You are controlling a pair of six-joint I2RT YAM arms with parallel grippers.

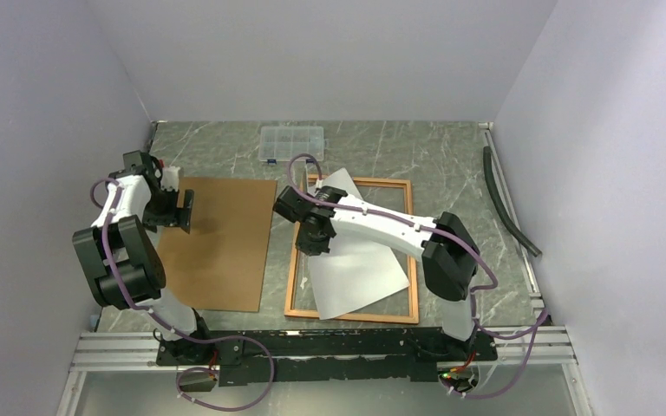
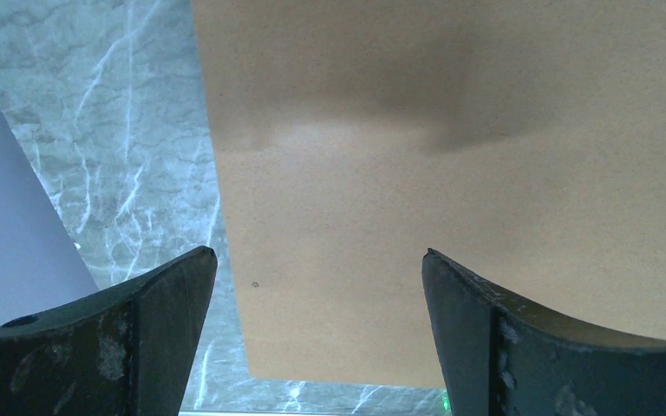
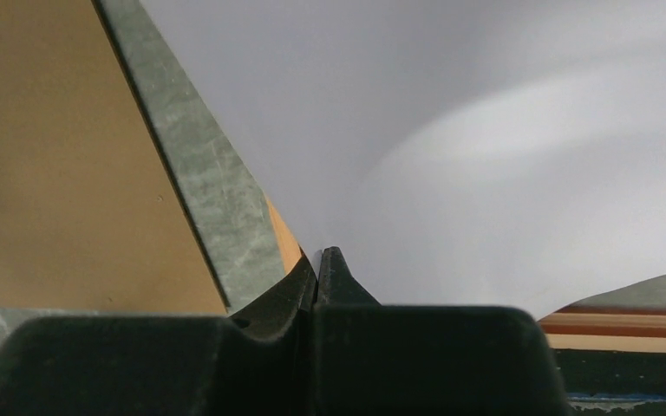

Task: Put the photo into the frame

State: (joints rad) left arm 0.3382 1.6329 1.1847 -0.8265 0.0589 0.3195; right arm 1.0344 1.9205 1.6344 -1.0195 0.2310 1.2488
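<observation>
Top external view: we see a grey-green marbled table (image 1: 451,156) carrying everything below.
Backing board (image 1: 221,243): plain brown, lying flat to the left of the frame and apart from it.
Frame (image 1: 390,317): narrow orange-wood rectangle, flat at centre-right.
Photo (image 1: 360,269): white side up, so its image is hidden. It lies askew over the frame, with its far corner poking past the far rail and its near corner at the near rail.
Compartment box (image 1: 291,144): clear, near the table's far edge.
Left gripper (image 2: 319,260): jaws spread wide above the board's edge, holding nothing.
Right gripper (image 3: 316,260): jaws pressed together at the photo's left edge. We cannot tell whether they nip the sheet.
</observation>
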